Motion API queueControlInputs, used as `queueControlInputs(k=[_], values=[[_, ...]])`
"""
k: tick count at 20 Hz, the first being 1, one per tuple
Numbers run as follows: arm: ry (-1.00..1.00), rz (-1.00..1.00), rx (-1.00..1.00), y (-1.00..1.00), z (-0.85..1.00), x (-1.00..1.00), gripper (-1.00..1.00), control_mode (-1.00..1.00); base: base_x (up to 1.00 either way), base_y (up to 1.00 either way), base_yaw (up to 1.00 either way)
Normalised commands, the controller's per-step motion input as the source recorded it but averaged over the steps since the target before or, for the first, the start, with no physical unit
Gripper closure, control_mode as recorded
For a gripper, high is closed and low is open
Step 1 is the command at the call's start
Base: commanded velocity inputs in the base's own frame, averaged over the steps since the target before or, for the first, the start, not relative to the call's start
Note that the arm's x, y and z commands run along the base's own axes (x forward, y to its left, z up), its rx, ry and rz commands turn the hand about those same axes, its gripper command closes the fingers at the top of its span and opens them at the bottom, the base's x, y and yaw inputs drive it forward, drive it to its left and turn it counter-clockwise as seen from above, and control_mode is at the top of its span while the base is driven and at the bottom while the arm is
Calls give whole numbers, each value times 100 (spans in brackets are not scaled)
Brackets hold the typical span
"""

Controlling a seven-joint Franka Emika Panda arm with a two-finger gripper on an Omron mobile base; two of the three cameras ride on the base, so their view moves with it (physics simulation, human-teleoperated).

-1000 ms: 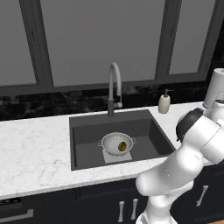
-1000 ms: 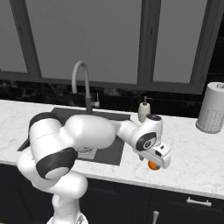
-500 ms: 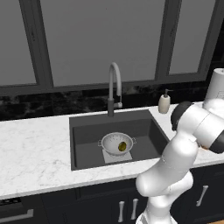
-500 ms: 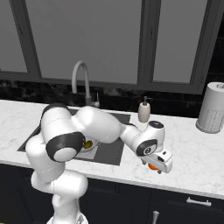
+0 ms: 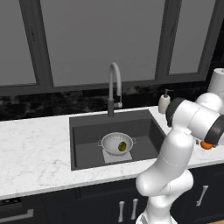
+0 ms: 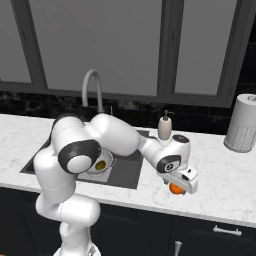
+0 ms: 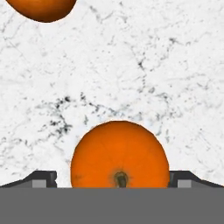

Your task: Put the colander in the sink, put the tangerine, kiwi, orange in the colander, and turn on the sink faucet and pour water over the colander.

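The gripper (image 7: 113,181) stands released, straddling an orange fruit (image 7: 119,155) on the table (image 7: 175,87); closing off-centre could roll it toward 12 o'clock.

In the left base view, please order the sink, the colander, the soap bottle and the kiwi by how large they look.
1. sink
2. colander
3. soap bottle, though it stands farther back
4. kiwi, inside the colander
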Motion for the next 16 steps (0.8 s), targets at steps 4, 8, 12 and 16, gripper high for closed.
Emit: queueControlInputs(k=[4,8,12,16], values=[[0,0,0,0,-10,3,-100,-100,0,0,0],[0,0,0,0,-21,0,100,-100,0,0,0],[0,0,0,0,-12,0,100,-100,0,0,0],[0,0,0,0,0,0,100,-100,0,0,0]])
